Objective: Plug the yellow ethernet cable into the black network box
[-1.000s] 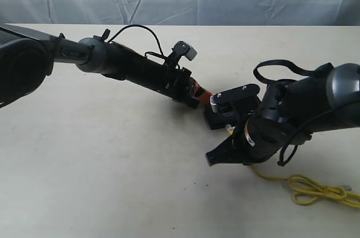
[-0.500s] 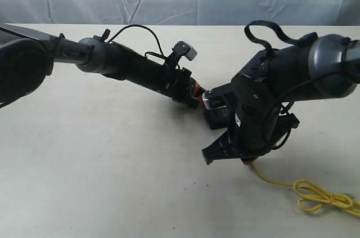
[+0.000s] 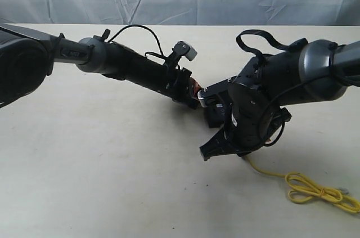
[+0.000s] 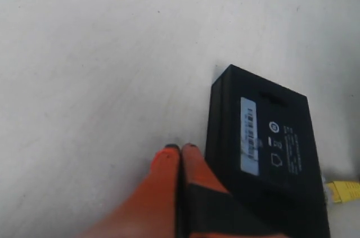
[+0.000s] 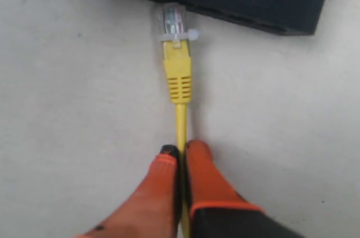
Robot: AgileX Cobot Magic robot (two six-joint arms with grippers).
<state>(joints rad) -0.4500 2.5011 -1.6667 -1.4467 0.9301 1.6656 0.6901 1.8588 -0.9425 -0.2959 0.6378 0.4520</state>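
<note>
The right arm has shifted slightly over the table since half a second ago and folds down right of centre. The left arm has stayed stretched in from the upper left. The black network box lies at centre between them. The left gripper, fingers pressed together on nothing, sits just beside the box's side wall. The right gripper pinches the yellow ethernet cable, with the clear plug tip at the box's port side. The tied loop trails at lower right.

Soft, even light; faint shadows (wrist views slightly blurred)
</note>
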